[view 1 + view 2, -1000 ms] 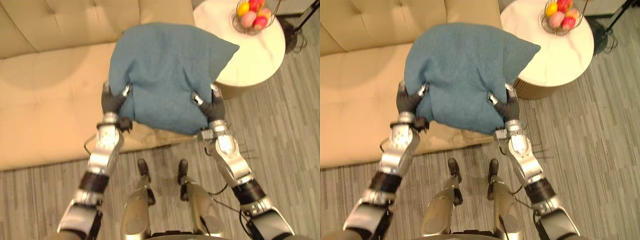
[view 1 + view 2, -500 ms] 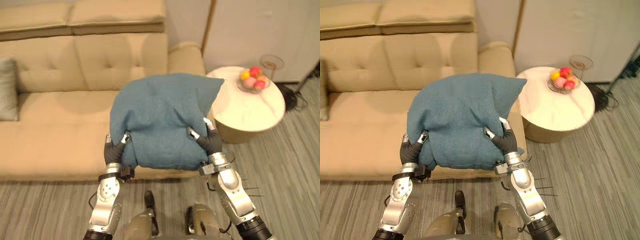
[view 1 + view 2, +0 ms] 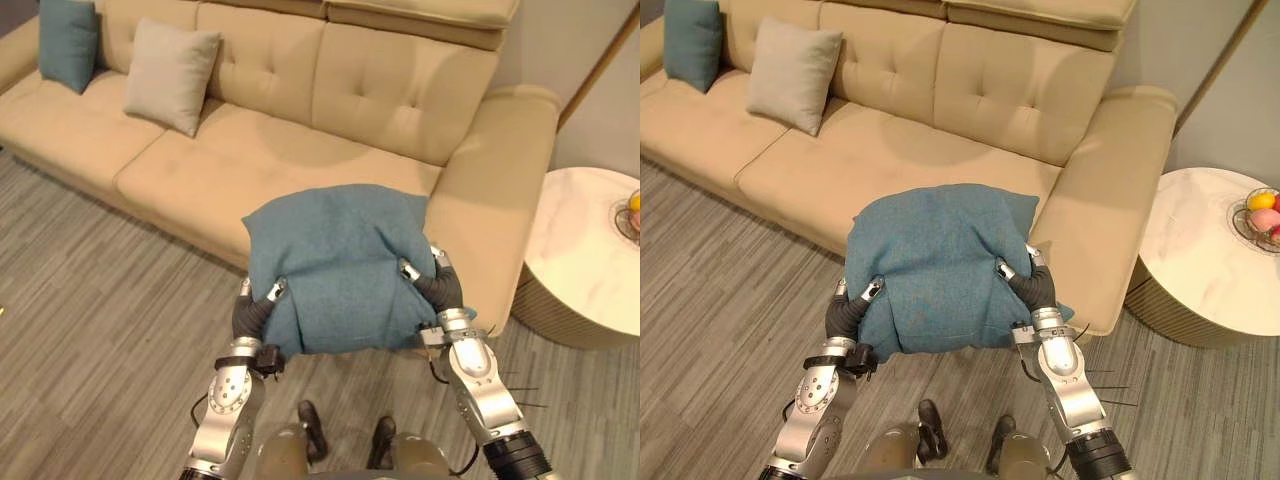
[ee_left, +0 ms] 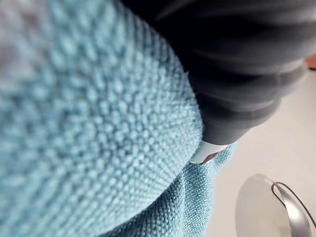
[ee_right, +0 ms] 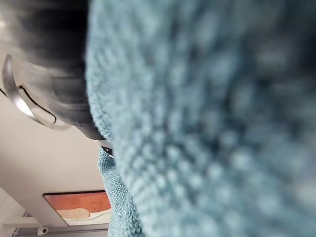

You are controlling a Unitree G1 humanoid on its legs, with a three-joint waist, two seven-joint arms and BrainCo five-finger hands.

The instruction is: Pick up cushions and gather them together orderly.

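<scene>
Left eye view: I hold the blue cushion (image 3: 340, 265) in the air before the beige sofa (image 3: 300, 150), left hand (image 3: 255, 315) and right hand (image 3: 440, 290) each with fingers curled into a lower corner; a pale cushion (image 3: 170, 75) and a teal cushion (image 3: 68, 40) lean at the sofa's far end. Right eye view: the plump square sags between my grips, so I judge it light and yielding, best held at opposite edges. Wrist views: coarse, grippy knitted weave bulges against each hand.
</scene>
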